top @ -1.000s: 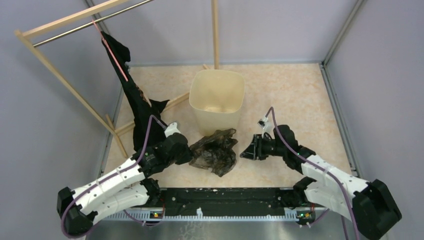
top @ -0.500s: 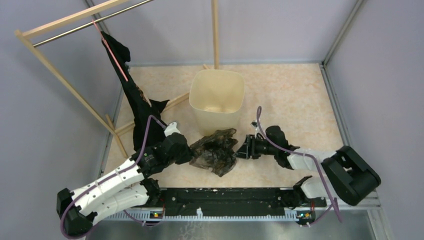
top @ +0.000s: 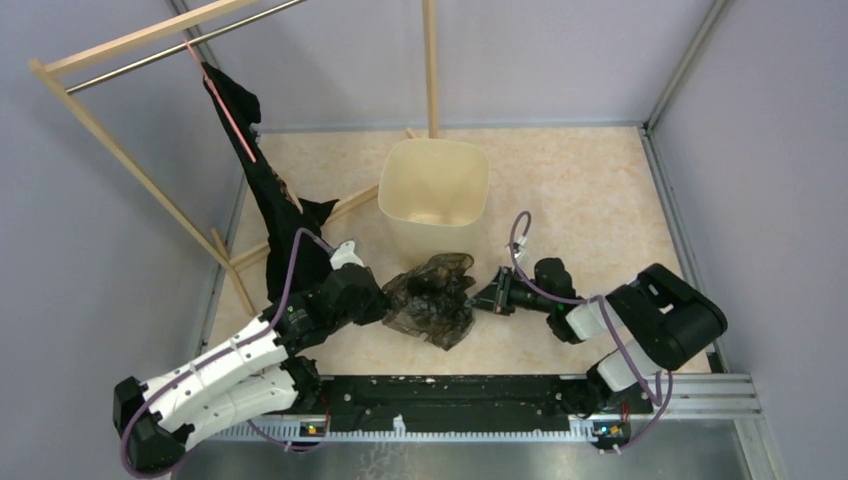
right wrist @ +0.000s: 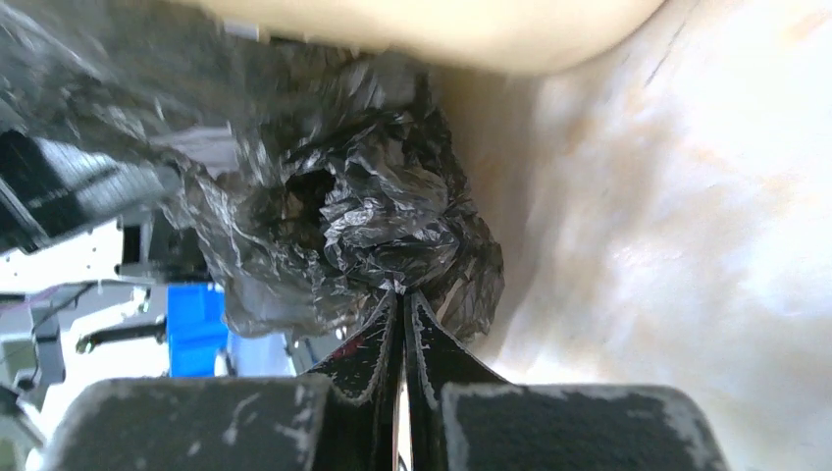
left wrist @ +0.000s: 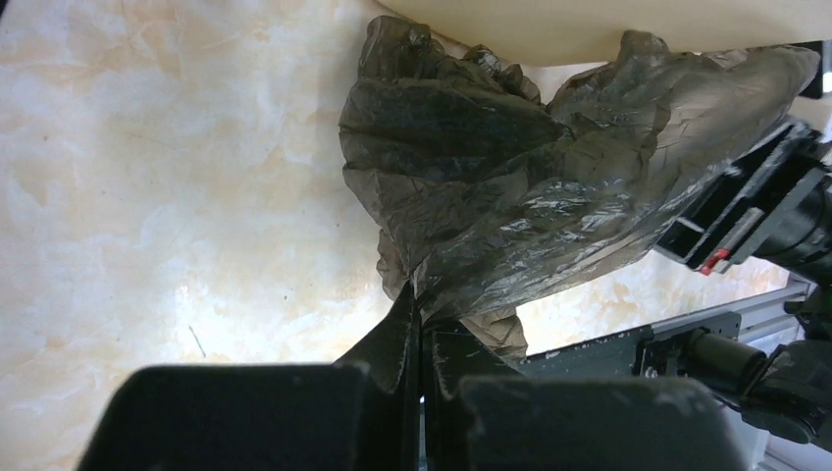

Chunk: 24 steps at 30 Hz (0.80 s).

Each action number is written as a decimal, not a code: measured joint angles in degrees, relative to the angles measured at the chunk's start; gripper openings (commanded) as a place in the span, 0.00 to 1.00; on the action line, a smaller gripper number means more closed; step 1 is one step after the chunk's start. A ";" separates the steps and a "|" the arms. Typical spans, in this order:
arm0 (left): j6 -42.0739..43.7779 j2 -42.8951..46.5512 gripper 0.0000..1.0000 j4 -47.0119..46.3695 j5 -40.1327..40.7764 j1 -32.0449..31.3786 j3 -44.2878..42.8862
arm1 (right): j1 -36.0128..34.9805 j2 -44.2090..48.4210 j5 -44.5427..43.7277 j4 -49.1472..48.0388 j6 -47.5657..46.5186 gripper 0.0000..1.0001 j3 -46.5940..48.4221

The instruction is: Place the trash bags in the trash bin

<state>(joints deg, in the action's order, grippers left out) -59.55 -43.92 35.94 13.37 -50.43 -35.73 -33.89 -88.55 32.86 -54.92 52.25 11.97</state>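
Note:
A crumpled dark translucent trash bag (top: 432, 298) lies on the floor just in front of the cream trash bin (top: 434, 195), which stands upright and open. My left gripper (top: 385, 305) is shut on the bag's left edge; in the left wrist view its tips (left wrist: 420, 304) pinch the film of the bag (left wrist: 530, 186). From the other side, my right gripper (top: 478, 300) is shut on the bag's right edge. In the right wrist view its tips (right wrist: 400, 292) clamp a gathered knot of the bag (right wrist: 363, 216), under the bin's wall (right wrist: 442, 25).
A wooden rack (top: 120, 150) stands at the back left, with a black garment (top: 265, 190) on a pink hanger draping to the floor by my left arm. A wooden post (top: 430, 70) rises behind the bin. A black rail (top: 450, 400) runs along the near edge.
My right arm swung left to the bag, and its open jaws closed on the bag's right side. The left gripper kept its hold, shifting slightly.

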 measured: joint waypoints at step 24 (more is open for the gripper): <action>16.65 -34.93 0.00 -12.50 3.13 8.04 -21.40 | 17.40 20.44 -6.82 55.93 -20.48 0.00 23.02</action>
<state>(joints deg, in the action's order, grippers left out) -42.89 -78.85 23.44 16.49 -42.39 -57.12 -16.49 -68.12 26.04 1.02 31.77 34.98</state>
